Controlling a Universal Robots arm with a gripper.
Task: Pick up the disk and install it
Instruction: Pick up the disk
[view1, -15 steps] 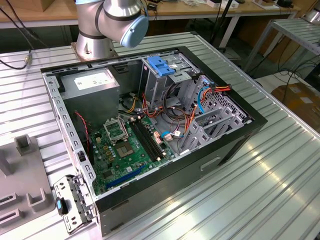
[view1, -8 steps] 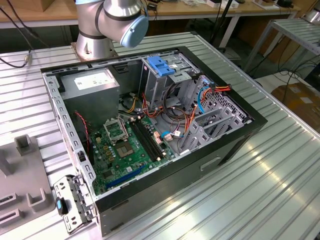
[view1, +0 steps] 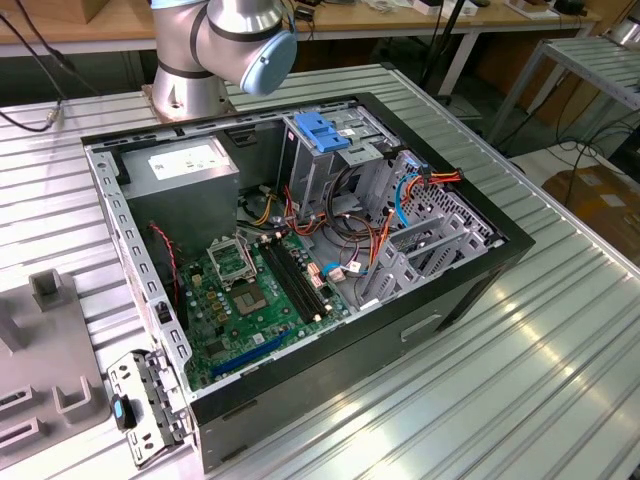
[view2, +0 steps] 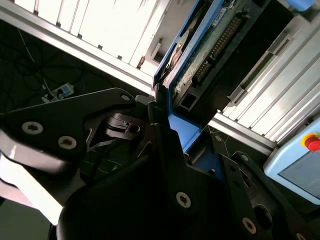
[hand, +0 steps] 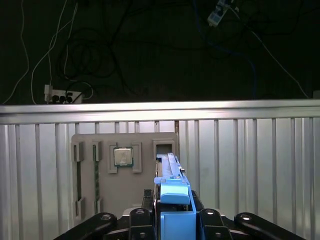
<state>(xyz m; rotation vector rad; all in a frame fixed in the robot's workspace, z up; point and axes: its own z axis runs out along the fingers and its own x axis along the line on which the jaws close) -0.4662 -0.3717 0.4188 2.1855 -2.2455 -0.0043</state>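
Above the ribbed metal table (hand: 250, 165) | gripper (hand: 172, 212) fingers clamped narrow on the disk (hand: 172, 186) at its blue-railed end, disk clear of the surface | grey fixture plate (hand: 90, 150) on the table beyond, near table edge, bare ribbing alongside | computer case (view1: 470, 290) open-topped in exterior view

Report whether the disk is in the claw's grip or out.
In: the black claw is shut on the flat silver-grey disk with blue rails, in both wrist views.
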